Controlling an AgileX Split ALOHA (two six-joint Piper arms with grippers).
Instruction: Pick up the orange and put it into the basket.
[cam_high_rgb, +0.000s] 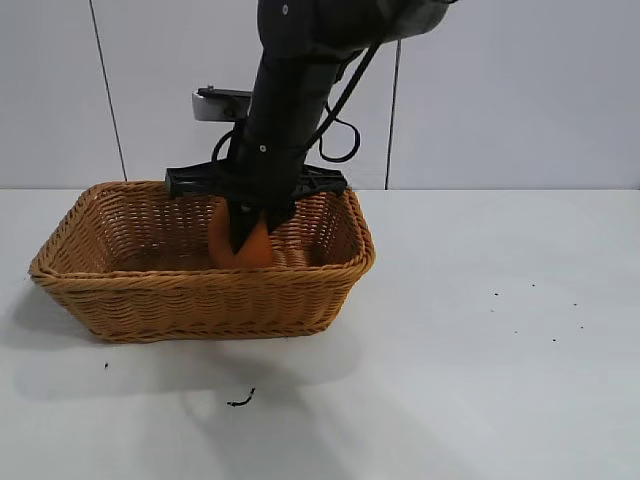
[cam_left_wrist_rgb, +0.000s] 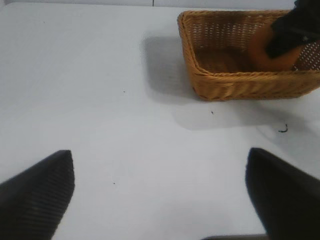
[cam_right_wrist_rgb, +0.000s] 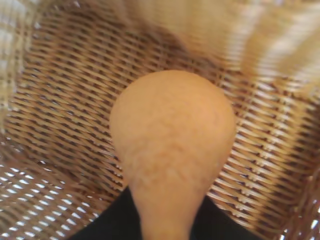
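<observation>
- Right gripper (cam_high_rgb: 248, 235) is down inside the wicker basket (cam_high_rgb: 200, 300), clamped on the orange (cam_high_rgb: 250, 250) — fruit between its fingers, woven floor just beneath.
- Only the release is left, I'd say.
- Left gripper (cam_left_wrist_rgb: 160, 200) idles wide open, well away.

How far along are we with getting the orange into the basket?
Pickup looks done: the right gripper holds the dull orange, knob-topped fruit inside the light brown woven wicker basket, below its rim. In hand: the final lowering. Left: opening the fingers and withdrawing. The left gripper is open over the bare white table.
</observation>
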